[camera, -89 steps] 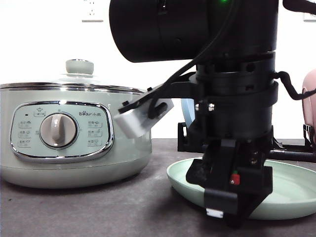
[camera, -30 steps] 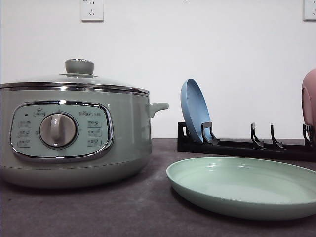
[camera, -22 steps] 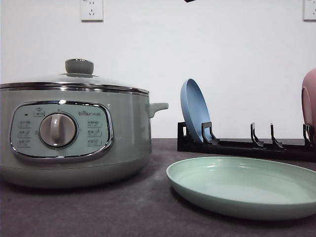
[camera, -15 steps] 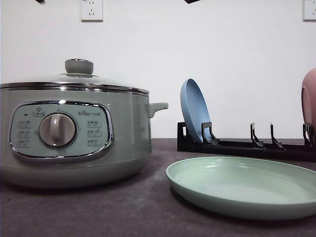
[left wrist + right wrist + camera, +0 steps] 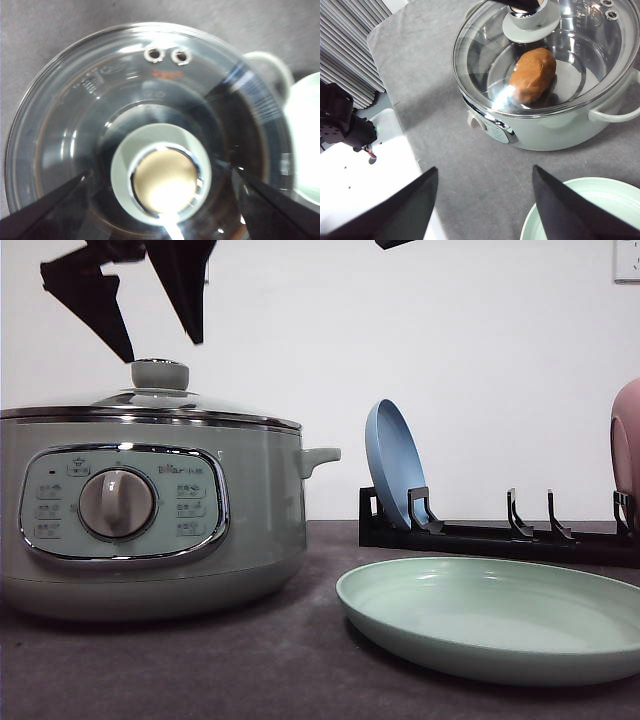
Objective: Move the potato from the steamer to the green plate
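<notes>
1. Front view puts your left gripper [image 5: 150,325] just above the lid knob [image 5: 160,374] of the steamer [image 5: 150,520], fingers spread wide, nothing between them.
2. Your left wrist view looks straight down on that knob [image 5: 162,173], centred between the two dark fingers [image 5: 45,207]. So the coming move, as I read it, is a plain descent and a close on the knob.
3. The glass lid [image 5: 545,60] is still seated, so the potato [image 5: 532,75] stays sealed inside the pot, lying on its floor with its long axis slanting across the bowl.
4. Your right gripper [image 5: 485,205] hangs high over the counter near the steamer's front, fingers wide and empty.
5. The green plate [image 5: 490,625] sits bare just right of the steamer, toward the counter's front edge; your right arm is the nearer one to it.
</notes>
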Motion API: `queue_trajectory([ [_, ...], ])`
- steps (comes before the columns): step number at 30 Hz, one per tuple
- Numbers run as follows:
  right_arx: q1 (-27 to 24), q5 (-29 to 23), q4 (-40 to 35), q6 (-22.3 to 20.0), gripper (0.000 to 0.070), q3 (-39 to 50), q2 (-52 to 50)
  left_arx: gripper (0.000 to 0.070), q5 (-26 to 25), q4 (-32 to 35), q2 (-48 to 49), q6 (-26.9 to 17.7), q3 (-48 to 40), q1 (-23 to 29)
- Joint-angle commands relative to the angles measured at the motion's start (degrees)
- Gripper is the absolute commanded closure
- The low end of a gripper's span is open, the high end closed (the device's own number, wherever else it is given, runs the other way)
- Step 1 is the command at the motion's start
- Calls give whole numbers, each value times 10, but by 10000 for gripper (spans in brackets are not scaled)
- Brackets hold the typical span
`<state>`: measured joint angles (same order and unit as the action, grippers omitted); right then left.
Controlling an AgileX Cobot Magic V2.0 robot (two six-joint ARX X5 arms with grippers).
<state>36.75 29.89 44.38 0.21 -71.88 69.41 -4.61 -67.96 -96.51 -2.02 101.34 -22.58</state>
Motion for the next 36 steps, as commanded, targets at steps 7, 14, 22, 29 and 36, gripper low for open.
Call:
queue_trajectory([
  [7, 5, 0, -2, -7, 326, -10, 4, 150, 2, 2, -31, -3, 18, -4],
  [14, 5, -4, -2, -7, 326, -10, 4, 158, 2, -3, -33, -3, 18, -4],
  [22, 5, -4, -2, -7, 326, -10, 4, 229, 2, -11, -37, -3, 18, -12],
  [29, 5, -4, -2, -7, 327, -10, 4, 229, 2, -15, -40, -3, 18, -14],
  [36, 5, -4, -2, -7, 326, -10, 4, 249, 17, -19, -40, 1, 18, -15],
])
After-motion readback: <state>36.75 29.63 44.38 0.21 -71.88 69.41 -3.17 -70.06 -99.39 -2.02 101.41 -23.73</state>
